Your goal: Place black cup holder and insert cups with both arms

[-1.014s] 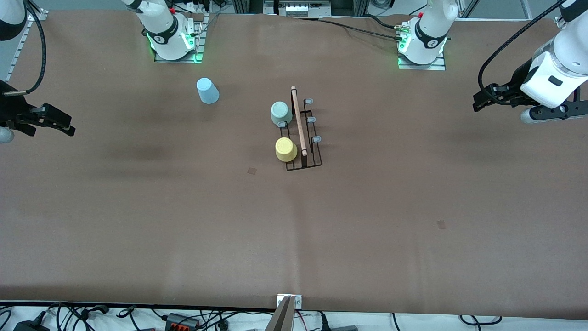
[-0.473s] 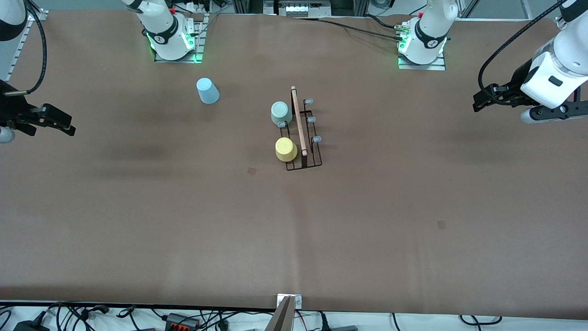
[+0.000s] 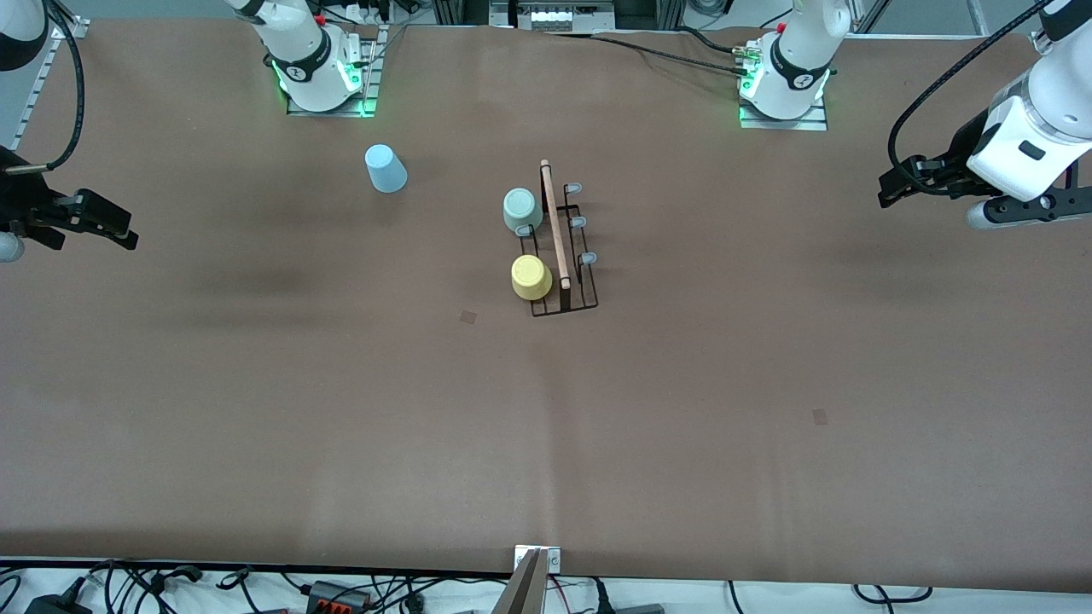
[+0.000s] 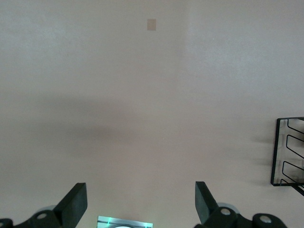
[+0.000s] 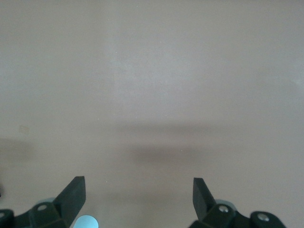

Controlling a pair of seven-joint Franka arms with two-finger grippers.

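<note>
The black cup holder (image 3: pixel 565 290) stands mid-table with its wooden rod handle (image 3: pixel 554 223) on top; its edge shows in the left wrist view (image 4: pixel 287 152). The pale green cup (image 3: pixel 520 209) and the yellow cup (image 3: pixel 531 277) sit upside down on its prongs toward the right arm's end. Three prongs (image 3: pixel 577 222) toward the left arm's end are bare. The light blue cup (image 3: pixel 386 168) stands upside down on the table near the right arm's base, also in the right wrist view (image 5: pixel 87 222). My left gripper (image 3: pixel 889 191) (image 4: pixel 138 202) and right gripper (image 3: pixel 126 235) (image 5: pixel 137 192) hang open and empty over the table's ends.
Two arm bases with green lights (image 3: pixel 322 72) (image 3: pixel 785 81) stand along the table's edge farthest from the front camera. Small square marks (image 3: pixel 467 316) (image 3: pixel 819 416) lie on the brown cloth. Cables lie past the edge nearest that camera.
My right gripper has barely moved. The left gripper, rack and cups have not visibly moved.
</note>
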